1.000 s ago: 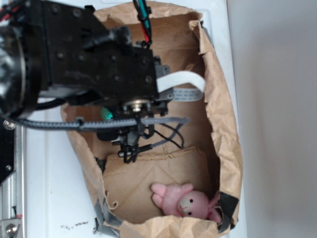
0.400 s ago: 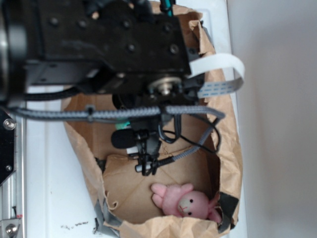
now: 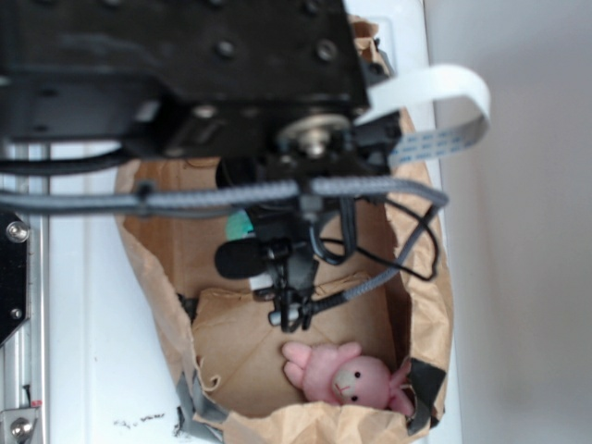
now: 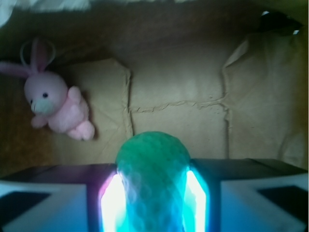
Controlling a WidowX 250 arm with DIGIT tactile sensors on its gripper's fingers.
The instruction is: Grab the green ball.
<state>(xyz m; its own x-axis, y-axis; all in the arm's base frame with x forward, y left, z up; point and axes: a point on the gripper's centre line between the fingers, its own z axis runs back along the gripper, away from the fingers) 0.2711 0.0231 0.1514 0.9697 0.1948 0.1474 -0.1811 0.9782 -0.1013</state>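
In the wrist view the green ball [image 4: 153, 169] fills the space between my two fingers, its dimpled surface pressed by the glowing pads [image 4: 112, 203] on both sides. My gripper [image 4: 153, 205] is shut on it, held above the floor of the brown paper bag [image 4: 183, 96]. In the exterior view only a sliver of the green ball [image 3: 240, 224] shows under the black arm [image 3: 185, 65], which covers only part of the gripper. The pink plush bunny [image 4: 53, 104] lies on the bag floor at the near end, apart from the ball.
The paper bag walls [image 3: 421, 268] rise around the arm on all sides. The pink bunny [image 3: 347, 375] sits in the bag's near corner. Cables [image 3: 370, 259] hang from the arm. A white flat ribbon cable [image 3: 444, 92] loops over the bag's right rim.
The arm has risen toward the exterior camera and now looks bigger, covering more of the bag. The ribbon cable has shifted right and up. The bunny has not moved.
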